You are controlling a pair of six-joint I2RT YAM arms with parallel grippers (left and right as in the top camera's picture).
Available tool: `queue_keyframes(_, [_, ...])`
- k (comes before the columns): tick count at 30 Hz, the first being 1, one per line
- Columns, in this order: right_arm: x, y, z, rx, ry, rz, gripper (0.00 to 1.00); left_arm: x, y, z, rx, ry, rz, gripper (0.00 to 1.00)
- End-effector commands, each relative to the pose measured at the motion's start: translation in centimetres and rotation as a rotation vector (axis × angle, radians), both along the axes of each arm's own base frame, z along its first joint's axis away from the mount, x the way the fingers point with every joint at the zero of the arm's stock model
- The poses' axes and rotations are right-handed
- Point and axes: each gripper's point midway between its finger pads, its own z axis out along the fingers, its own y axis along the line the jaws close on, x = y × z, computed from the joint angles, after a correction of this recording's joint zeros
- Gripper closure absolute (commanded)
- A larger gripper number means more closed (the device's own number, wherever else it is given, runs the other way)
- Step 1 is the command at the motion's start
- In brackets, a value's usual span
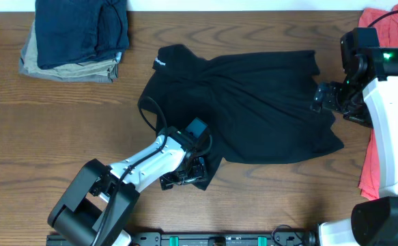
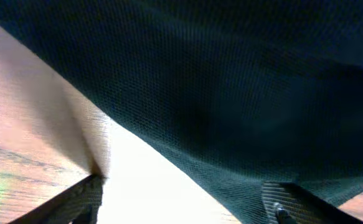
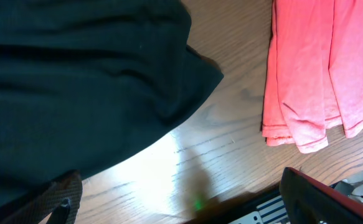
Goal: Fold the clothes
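Observation:
The black T-shirt (image 1: 253,109) lies crumpled across the middle of the table, a small white logo by its collar (image 1: 159,63). My left gripper (image 1: 188,172) is at the shirt's near left corner. In the left wrist view its jaws (image 2: 184,202) stand apart, and the black fabric (image 2: 231,81) lies under the right finger (image 2: 293,200). My right gripper (image 1: 320,98) is at the shirt's right edge. It is open (image 3: 193,199) over bare wood, its left finger (image 3: 60,198) at the edge of the black cloth (image 3: 75,81).
A folded stack of navy and khaki clothes (image 1: 76,37) sits at the back left. A red garment (image 1: 371,160) lies along the right edge, beside my right arm, and shows as folded red cloth (image 3: 318,68) in the right wrist view. The table's front edge is close to both arm bases.

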Motion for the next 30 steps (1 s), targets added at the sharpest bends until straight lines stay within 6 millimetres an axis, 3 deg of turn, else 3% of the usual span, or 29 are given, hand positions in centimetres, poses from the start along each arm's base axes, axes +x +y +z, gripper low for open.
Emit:
queue_keyframes(1, [-0.1, 0.2, 0.1, -0.004, -0.003, 0.016, 0.01, -0.3, 0.2, -0.9, 0.02, 0.018, 0.002, 0.32])
queue_keyframes(5, [-0.1, 0.2, 0.1, -0.001, -0.002, 0.016, 0.01, -0.3, 0.3, -0.9, 0.021, 0.02, 0.002, 0.94])
queue_keyframes(12, [-0.7, 0.2, 0.0, 0.0, 0.019, 0.003, 0.01, -1.5, 2.3, 0.3, 0.104, 0.057, -0.017, 0.94])
queue_keyframes(19, [-1.5, -1.2, -0.2, 0.0, 0.036, -0.106, 0.01, -2.3, 7.5, 4.3, 0.273, 0.017, -0.004, 0.94])
queue_keyframes(22, [-1.9, -1.6, -0.7, 0.002, 0.05, -0.13, 0.01, -2.6, 8.6, 5.6, 0.277, 0.009, 0.022, 0.94])
queue_keyframes(26, [-2.9, -1.6, -2.1, 0.002, 0.105, -0.13, 0.01, -2.4, 8.6, 6.2, 0.252, -0.019, 0.012, 0.94])
queue_keyframes(30, [-4.4, -1.6, -5.2, 0.002, 0.174, -0.151, 0.01, -2.4, 8.7, 6.1, 0.253, -0.018, 0.012, 0.94])
